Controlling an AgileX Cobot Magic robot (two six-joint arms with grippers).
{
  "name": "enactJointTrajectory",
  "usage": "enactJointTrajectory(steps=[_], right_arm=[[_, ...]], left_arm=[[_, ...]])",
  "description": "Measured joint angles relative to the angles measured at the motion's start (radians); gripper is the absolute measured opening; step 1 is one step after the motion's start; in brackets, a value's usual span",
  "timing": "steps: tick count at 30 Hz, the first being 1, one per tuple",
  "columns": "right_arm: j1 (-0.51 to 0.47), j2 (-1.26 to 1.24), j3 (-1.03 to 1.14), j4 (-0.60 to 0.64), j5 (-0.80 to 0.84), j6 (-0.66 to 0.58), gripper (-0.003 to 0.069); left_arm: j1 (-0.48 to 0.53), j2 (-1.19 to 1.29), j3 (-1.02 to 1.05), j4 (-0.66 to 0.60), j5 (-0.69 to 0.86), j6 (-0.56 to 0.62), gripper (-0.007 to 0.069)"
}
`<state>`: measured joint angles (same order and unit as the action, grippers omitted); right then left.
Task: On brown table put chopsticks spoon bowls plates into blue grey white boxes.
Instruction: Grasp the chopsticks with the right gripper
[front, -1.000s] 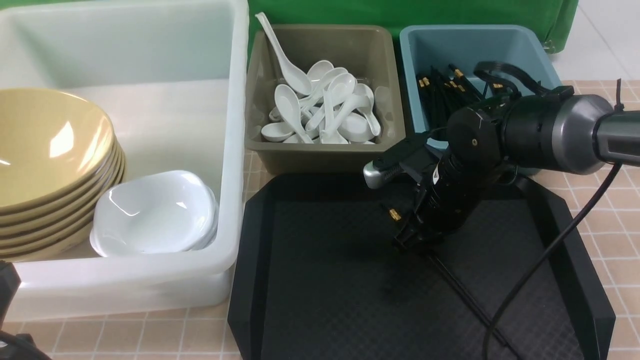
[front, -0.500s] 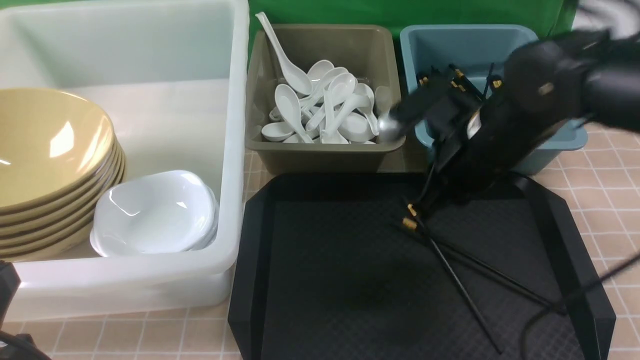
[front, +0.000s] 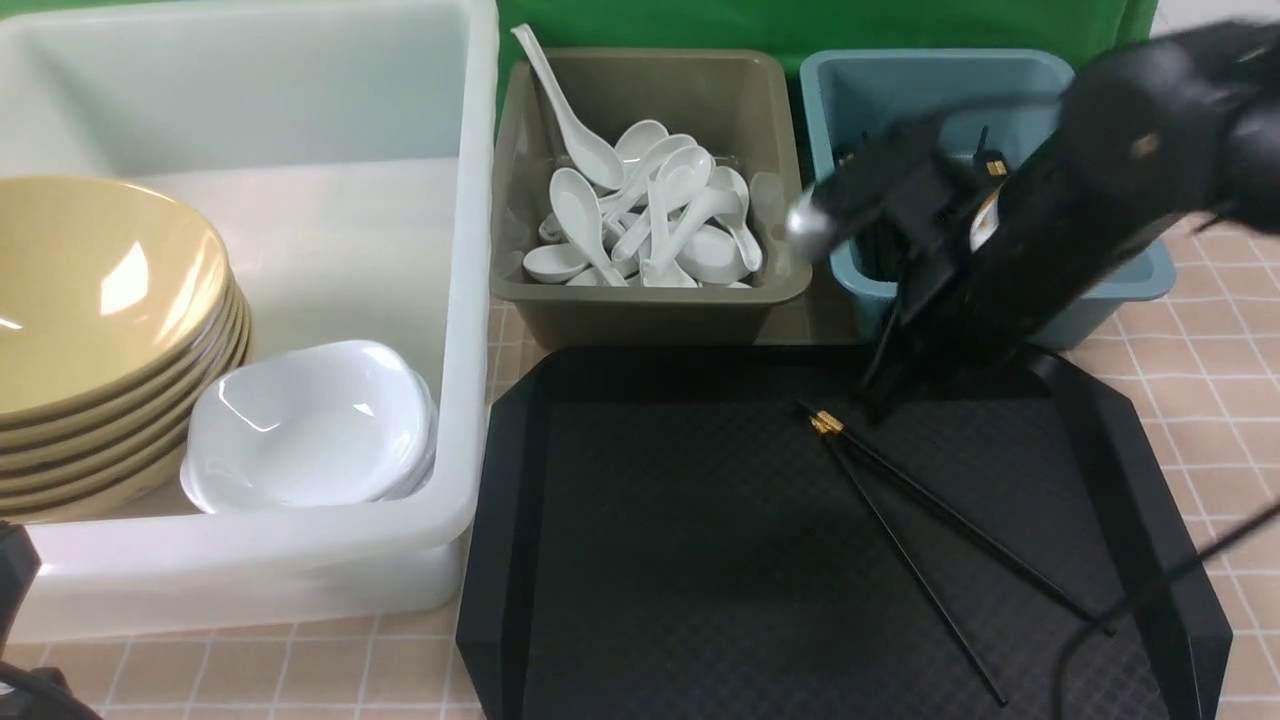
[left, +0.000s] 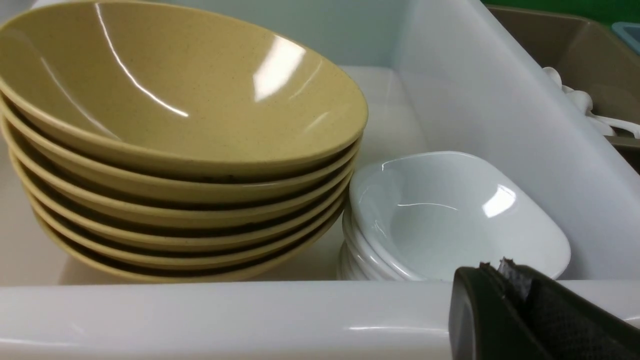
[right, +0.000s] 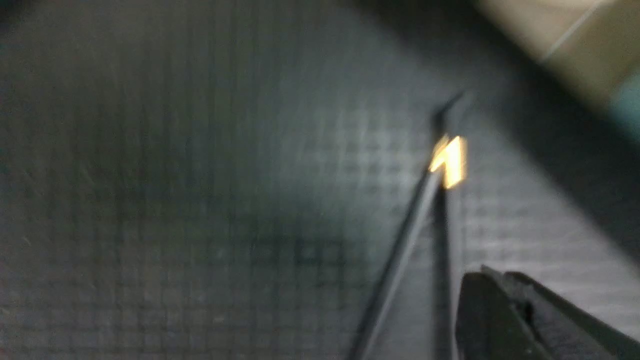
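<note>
The right arm is glossy black and blurred, with a rounded silver knob on one side, a small brass-coloured screw and a white label. A thin black cable runs beside it. The right fingers are matt black. The left fingers have a woven-textured pad, frayed at its tip.
</note>
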<state>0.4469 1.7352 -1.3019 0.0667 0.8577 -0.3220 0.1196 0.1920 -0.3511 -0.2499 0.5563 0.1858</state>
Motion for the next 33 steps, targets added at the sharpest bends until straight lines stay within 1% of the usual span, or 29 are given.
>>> enactJointTrajectory(steps=[2,3,4,5,6,7,8,9,12,14,15,16,17,19,20,21,22,27,33], right_arm=[[0.000,0.070,0.000,0.001,-0.012,0.000,0.0181],[0.000,0.076,0.000,0.001,-0.012,0.000,0.0181],[-0.002,0.108,0.000,0.001,-0.036,0.000,0.0260],[-0.004,0.131,0.000,0.001,-0.055,0.000,0.0319],[-0.006,0.143,0.000,0.001,-0.069,0.000,0.0365],[-0.008,0.157,0.000,0.001,-0.078,0.000,0.0390],[-0.010,0.170,0.000,0.000,-0.095,0.000,0.0431],[-0.012,0.182,0.000,0.000,-0.109,0.000,0.0456],[-0.016,0.215,0.000,0.000,-0.136,0.001,0.0481],[-0.016,0.223,-0.002,0.012,-0.135,0.003,0.0472],[-0.016,0.227,-0.003,0.022,-0.133,0.003,0.0454],[-0.013,0.229,-0.008,0.027,-0.126,0.002,0.0393],[-0.011,0.230,-0.010,0.029,-0.121,0.002,0.0353],[-0.005,0.231,-0.012,0.030,-0.113,0.000,0.0244],[-0.004,0.231,-0.012,0.030,-0.111,0.000,0.0217],[0.002,0.230,-0.012,0.038,-0.108,-0.001,0.0118],[0.003,0.229,-0.012,0.040,-0.104,0.000,0.0095],[0.003,0.213,-0.011,0.051,-0.079,0.000,0.0095],[0.005,0.110,-0.007,0.054,-0.063,0.000,0.0095]], left_arm=[[0.000,0.000,0.000,0.000,0.000,0.000,-0.0009],[0.000,0.000,0.000,0.000,0.000,0.000,-0.0009],[0.000,0.000,0.000,0.000,0.000,0.000,-0.0009],[0.000,0.000,0.000,0.000,0.000,0.000,-0.0009],[0.000,0.000,0.000,0.000,0.000,0.000,-0.0009],[0.000,0.000,0.000,0.000,0.000,0.000,-0.0009],[0.000,0.000,0.000,0.000,0.000,0.000,-0.0009],[0.000,0.000,0.000,0.000,0.000,0.000,-0.0009],[0.000,0.000,0.000,0.000,0.000,0.000,-0.0009],[0.000,0.000,0.000,0.000,0.000,0.000,-0.0009],[0.000,0.000,0.000,0.000,0.000,0.000,-0.0009],[0.000,0.000,0.000,0.000,0.000,0.000,-0.0009],[0.000,0.000,0.000,0.000,0.000,0.000,-0.0009],[0.000,0.000,0.000,0.000,0.000,0.000,-0.0009],[0.000,0.000,0.000,0.000,0.000,0.000,-0.0009],[0.000,0.000,0.000,0.000,0.000,0.000,-0.0009],[0.000,0.000,0.000,0.000,0.000,0.000,-0.0009],[0.000,0.000,0.000,0.000,0.000,0.000,-0.0009],[0.000,0.000,0.000,0.000,0.000,0.000,-0.0009]])
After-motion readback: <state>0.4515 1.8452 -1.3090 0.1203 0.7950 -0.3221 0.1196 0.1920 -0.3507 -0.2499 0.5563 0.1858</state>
